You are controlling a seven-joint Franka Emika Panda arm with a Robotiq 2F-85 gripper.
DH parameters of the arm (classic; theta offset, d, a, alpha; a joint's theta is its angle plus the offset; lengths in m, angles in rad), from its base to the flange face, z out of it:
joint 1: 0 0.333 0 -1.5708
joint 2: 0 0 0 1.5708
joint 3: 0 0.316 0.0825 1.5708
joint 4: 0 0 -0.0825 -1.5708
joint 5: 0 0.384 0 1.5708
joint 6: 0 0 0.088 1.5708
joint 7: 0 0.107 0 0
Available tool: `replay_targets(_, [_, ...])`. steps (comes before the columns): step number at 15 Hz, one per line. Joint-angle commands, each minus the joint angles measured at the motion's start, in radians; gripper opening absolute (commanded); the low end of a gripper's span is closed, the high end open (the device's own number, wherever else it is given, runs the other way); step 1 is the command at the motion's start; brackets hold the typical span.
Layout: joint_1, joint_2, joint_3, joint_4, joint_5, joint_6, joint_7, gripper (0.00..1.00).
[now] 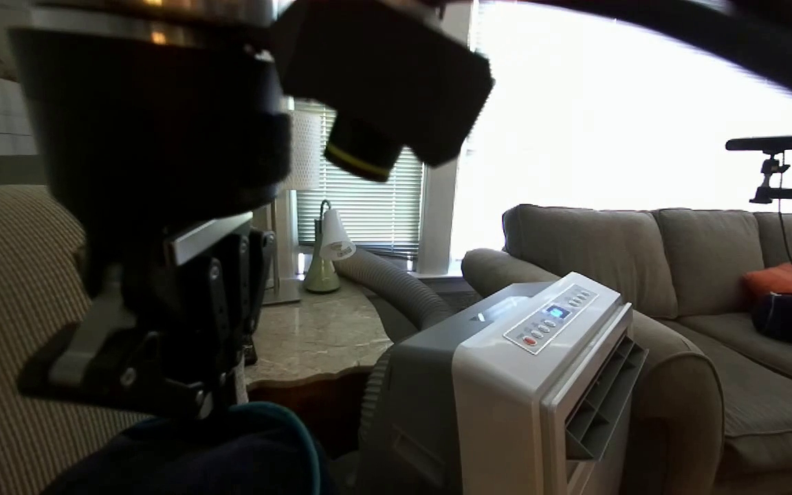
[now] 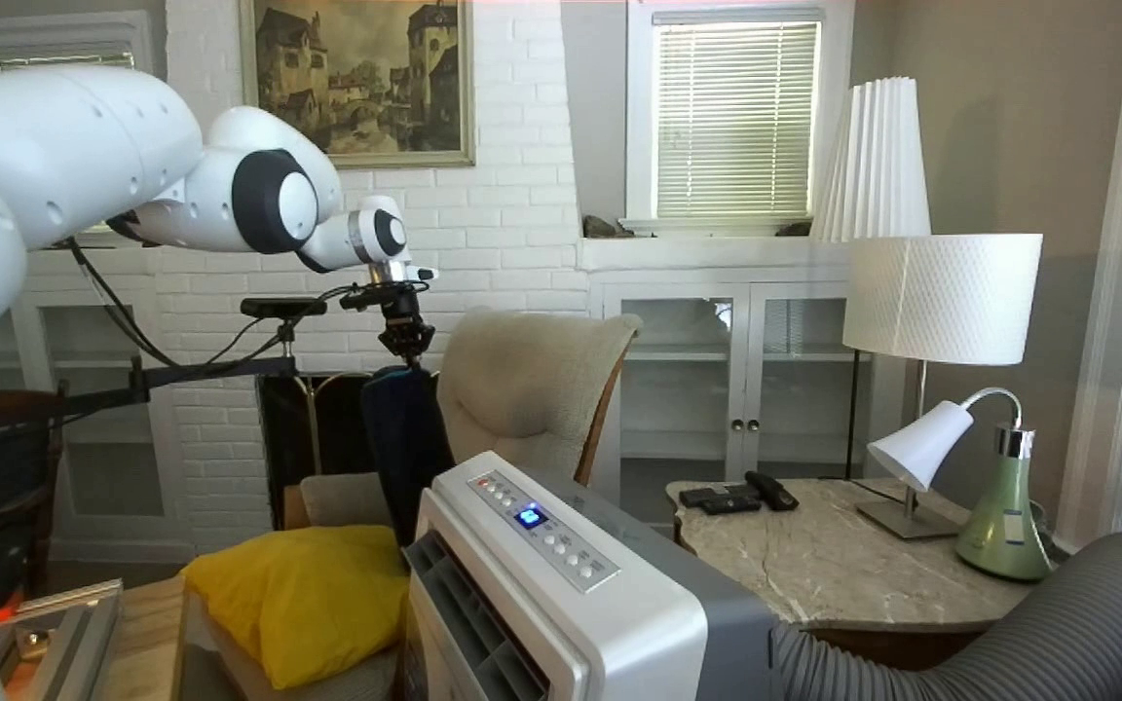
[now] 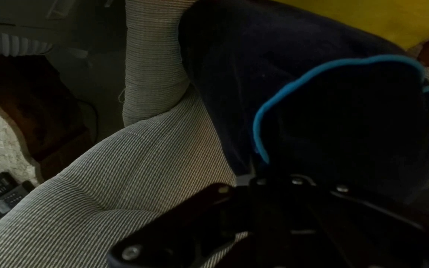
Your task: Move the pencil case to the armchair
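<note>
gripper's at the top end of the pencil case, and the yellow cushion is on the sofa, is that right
Not quite: the yellow cushion lies on the armchair, not the sofa, as an exterior view shows. The gripper is indeed at the top end of the pencil case.

The pencil case (image 2: 405,433), a soft, dark oblong pouch piped in teal, is held nearly upright by its upper end. It is seen in front of the high, rounded back of the beige, ribbed armchair (image 2: 522,389), its lower end hidden from both exterior views.
</note>
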Motion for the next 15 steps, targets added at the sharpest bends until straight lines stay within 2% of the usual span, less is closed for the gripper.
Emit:
replay_targets(1, [0.025, 0.095, -0.018, 0.145, 0.054, -0.025, -0.036, 0.01])
replay_targets(10, [0.059, 0.229, -0.018, 0.302, 0.112, -0.025, -0.036, 0.01])
replay_targets(12, [0.07, 0.233, -0.038, 0.324, 0.105, -0.046, -0.022, 0.04])
replay_targets(15, [0.064, 0.182, -0.039, 0.227, 0.107, 0.006, -0.011, 0.04])
